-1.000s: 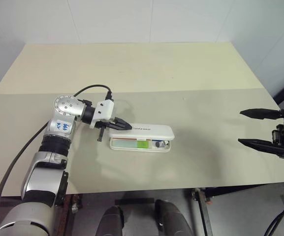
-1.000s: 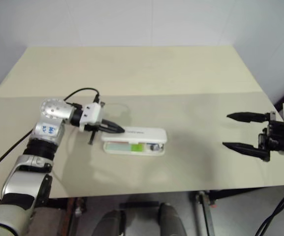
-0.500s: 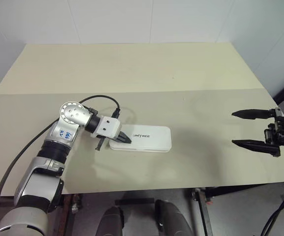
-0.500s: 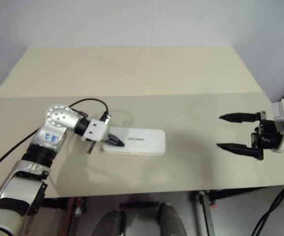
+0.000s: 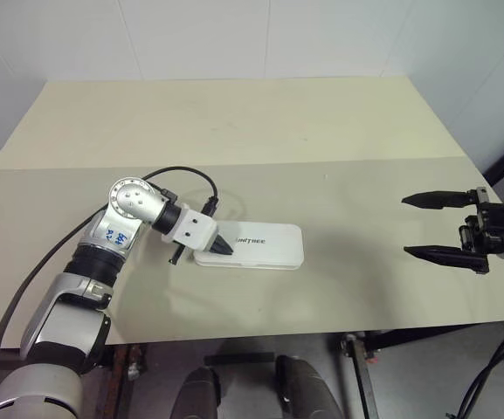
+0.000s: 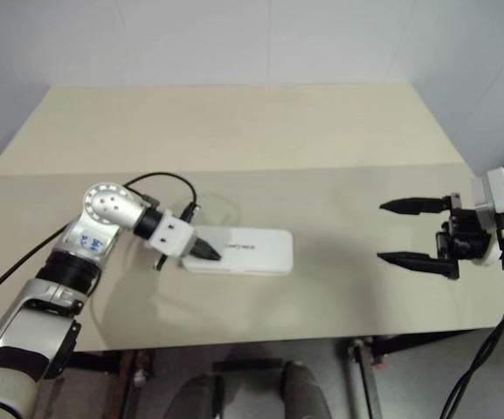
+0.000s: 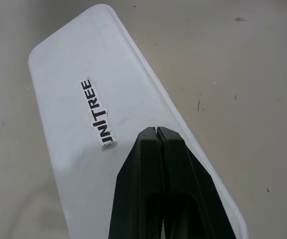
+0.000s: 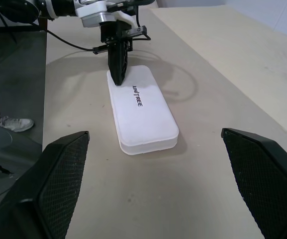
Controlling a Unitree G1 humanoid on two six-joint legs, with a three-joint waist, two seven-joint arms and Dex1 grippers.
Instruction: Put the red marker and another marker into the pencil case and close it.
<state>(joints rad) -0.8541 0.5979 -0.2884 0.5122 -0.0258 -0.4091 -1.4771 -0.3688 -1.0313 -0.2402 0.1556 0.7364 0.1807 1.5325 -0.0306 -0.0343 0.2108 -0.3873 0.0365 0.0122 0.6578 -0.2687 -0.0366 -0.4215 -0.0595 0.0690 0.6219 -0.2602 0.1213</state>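
Now closed pencil case (image 5: pixel 253 246) under shut left tool's (image 5: pixel 224 249) tips.

Pencil case (image 5: pixel 252 246) on table (image 5: pixel 234 131) (centre-left).

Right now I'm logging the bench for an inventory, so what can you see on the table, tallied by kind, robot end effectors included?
Pencil case, white, lid down: 1
Shut end effector, tips on the case lid: 1, the left end effector
Open end effector, apart from the case: 1, the right end effector
Markers in sight: 0
Total: 3
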